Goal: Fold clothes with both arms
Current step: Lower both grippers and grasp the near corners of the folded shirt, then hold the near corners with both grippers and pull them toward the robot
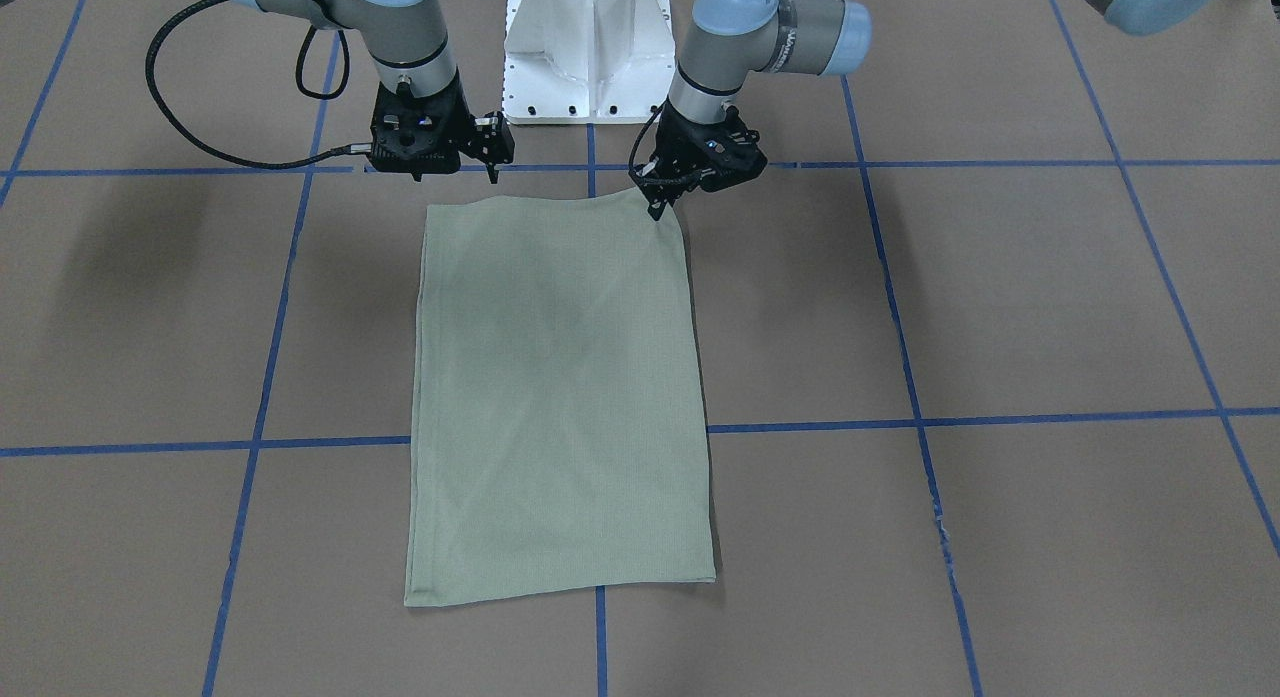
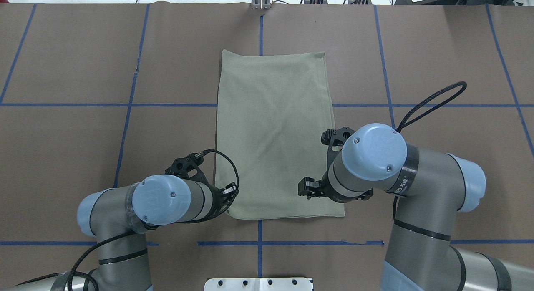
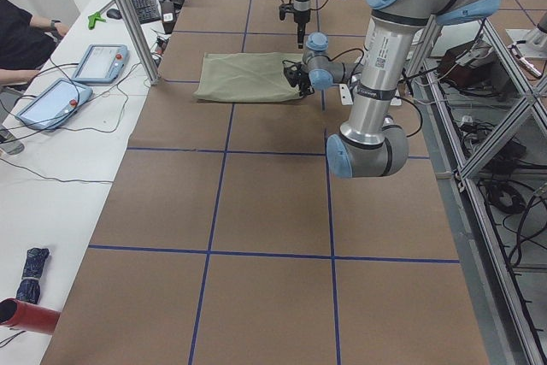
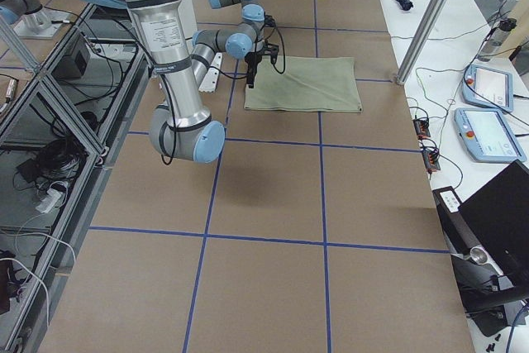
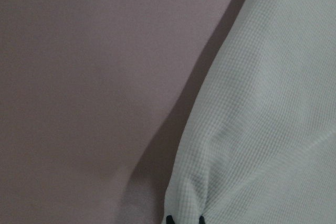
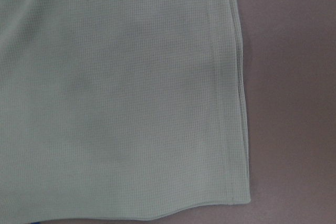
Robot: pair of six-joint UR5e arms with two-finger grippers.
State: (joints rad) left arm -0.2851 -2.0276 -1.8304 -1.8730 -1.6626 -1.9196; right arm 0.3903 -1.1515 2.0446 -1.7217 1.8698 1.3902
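The clothes are one sage-green shirt folded into a long rectangle, flat on the brown table and running away from the robot. It also shows in the overhead view. My left gripper is shut on the shirt's corner nearest the robot; in the left wrist view the fabric puckers into its fingertips. My right gripper hovers above the other near corner, apart from the cloth, and its jaws stand wide open. The right wrist view shows only that hemmed corner, lying flat.
The white base pedestal stands just behind the shirt's near edge. Blue tape lines divide the table into squares. In the exterior left view a side bench holds tablets, and a person's arm rests there.
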